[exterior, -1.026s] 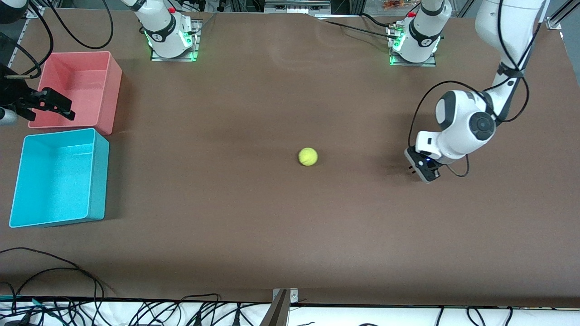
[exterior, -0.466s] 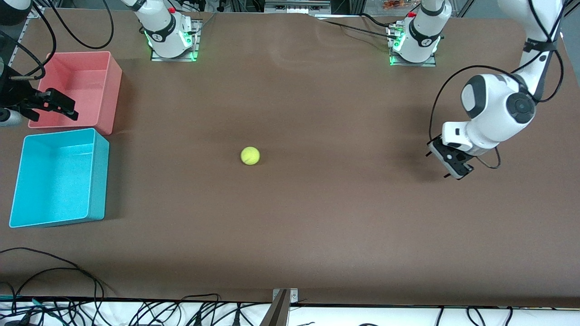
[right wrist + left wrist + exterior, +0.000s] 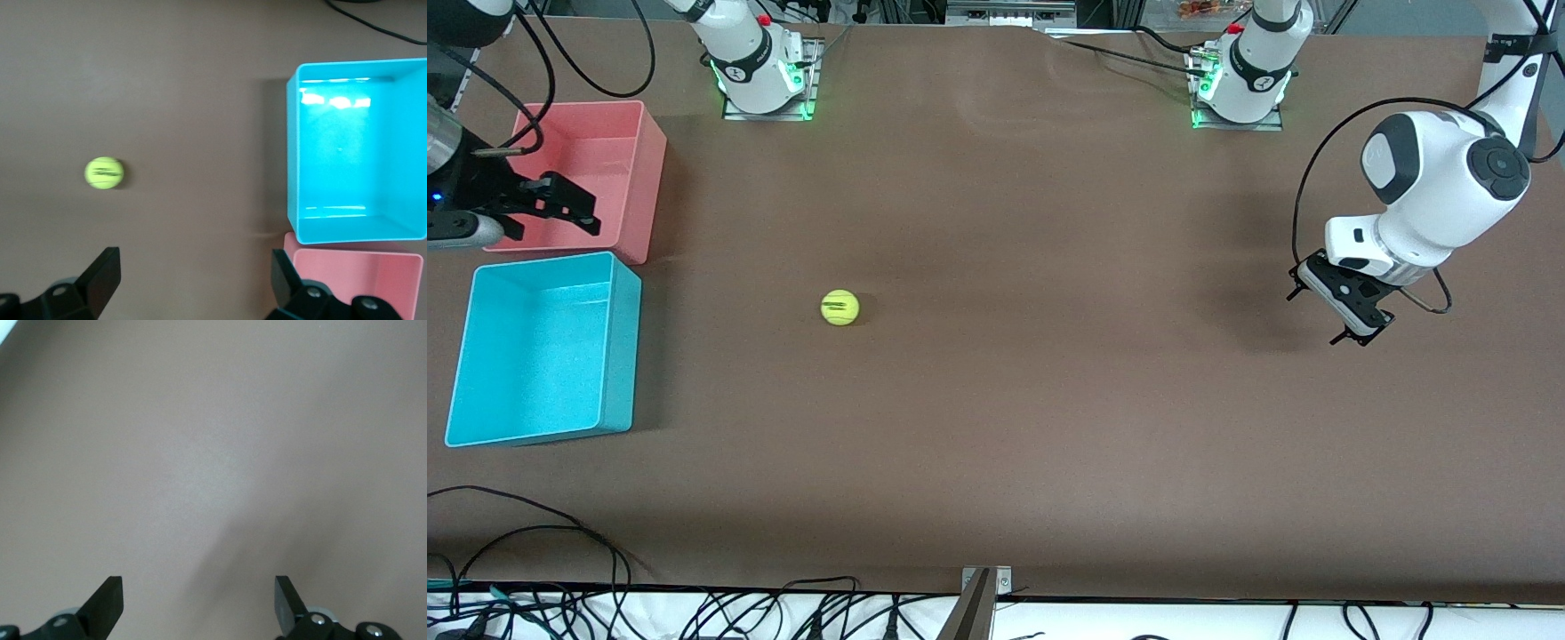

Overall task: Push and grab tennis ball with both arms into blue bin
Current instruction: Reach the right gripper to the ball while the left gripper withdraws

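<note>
The tennis ball lies on the brown table, between the middle and the blue bin, apart from both grippers. It also shows in the right wrist view, as does the blue bin, which is open-topped and empty. My right gripper is open and empty over the pink bin's edge beside the blue bin; its jaws stand wide apart. My left gripper is open and empty above bare table at the left arm's end; its wrist view shows only the table.
A pink bin stands beside the blue bin, farther from the front camera; it shows in the right wrist view too. Both arm bases stand along the table's back edge. Cables hang along the front edge.
The ball has rolled from near the table's middle toward the bins. My left gripper has drawn back toward the left arm's end. My right gripper has shifted slightly toward the ball.
</note>
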Tool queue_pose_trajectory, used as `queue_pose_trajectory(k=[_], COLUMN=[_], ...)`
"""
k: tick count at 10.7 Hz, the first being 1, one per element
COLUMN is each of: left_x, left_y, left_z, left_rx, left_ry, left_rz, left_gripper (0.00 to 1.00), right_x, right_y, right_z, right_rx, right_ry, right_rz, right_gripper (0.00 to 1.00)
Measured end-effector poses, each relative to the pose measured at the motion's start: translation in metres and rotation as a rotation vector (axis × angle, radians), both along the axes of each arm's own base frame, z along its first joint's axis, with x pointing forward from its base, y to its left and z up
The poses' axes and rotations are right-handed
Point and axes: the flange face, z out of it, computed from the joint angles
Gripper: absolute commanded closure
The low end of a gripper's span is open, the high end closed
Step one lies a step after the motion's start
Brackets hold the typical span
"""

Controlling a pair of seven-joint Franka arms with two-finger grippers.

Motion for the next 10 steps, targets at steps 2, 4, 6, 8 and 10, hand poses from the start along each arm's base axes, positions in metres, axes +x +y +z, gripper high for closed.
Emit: queue_pose_trajectory(k=[2,4,6,8,10], left_x=[-0.002,-0.006,-0.01,-0.014,-0.018], left_y=[0.003,0.014,0.027,0.043,0.05], left_z=[0.013,0.025,0.034,0.042,0.053], left_rx=[0.0,-0.001,-0.004,-0.007,-0.019], left_ry=[-0.009,-0.01,0.005,0.012,0.037], left_rz=[0.005,0.022,0.045,0.084,0.138], left_gripper=[0.0,0.0,0.0,0.0,0.0], right_x=[-0.002,-0.002,-0.002,0.0,0.001], right_y=[0.023,0.027,0.027,0.031,0.038], right_z=[-0.005,-0.007,-0.008,-0.015,-0.04], right_rx=[-0.001,-0.001,-0.001,0.0,0.0], right_ry=[0.012,0.015,0.016,0.009,0.021], right_rz=[0.039,0.046,0.046,0.05,0.052], right_gripper=[0.0,0.0,0.0,0.0,0.0])
